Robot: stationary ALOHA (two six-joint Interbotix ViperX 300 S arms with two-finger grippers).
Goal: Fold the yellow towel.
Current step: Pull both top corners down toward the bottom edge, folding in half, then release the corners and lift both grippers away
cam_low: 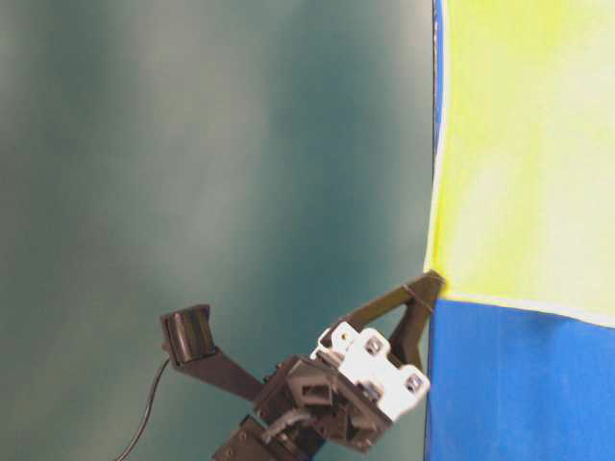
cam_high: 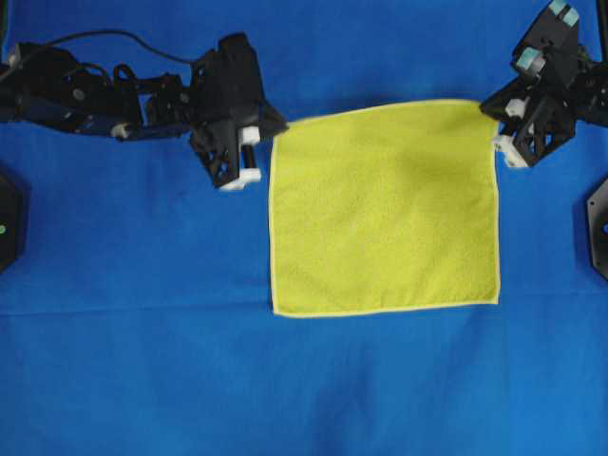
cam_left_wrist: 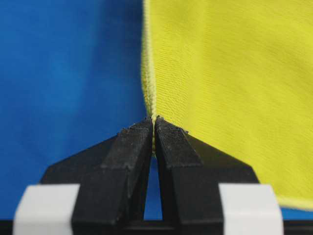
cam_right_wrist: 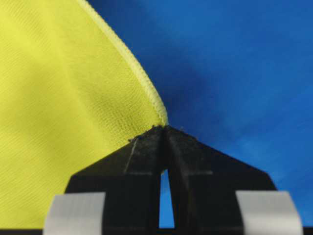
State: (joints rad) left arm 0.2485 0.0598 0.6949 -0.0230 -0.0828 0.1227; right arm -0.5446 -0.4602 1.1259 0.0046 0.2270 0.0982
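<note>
A counter covered by a blue table cloth (cam_high: 142,380) fills the overhead view, and the yellow towel (cam_high: 385,209) lies spread open slightly right of centre, a near-square sheet with a paler stitched edge. Nothing else rests on the cloth near it; two dark fixtures sit at the far left edge (cam_high: 8,218) and far right edge (cam_high: 598,223) of the frame, well apart from the towel. Wide bare blue cloth lies below the towel and to its lower left. The towel's lower edge runs straight across the frame, while its top edge rises slightly toward the upper right. The left gripper (cam_high: 271,133) reaches in from the upper left, its arm stretched along the top of the frame, and meets the towel's upper left corner. The right gripper (cam_high: 484,106) comes in from the upper right corner of the frame and meets the towel's upper right corner. In the left wrist view the jaws are pressed together on the towel's stitched corner (cam_left_wrist: 152,120); the right wrist view shows the same, jaws clamped on the hemmed corner (cam_right_wrist: 164,126). The table-level view shows one dark fingertip pinching a towel corner (cam_low: 428,279).
</note>
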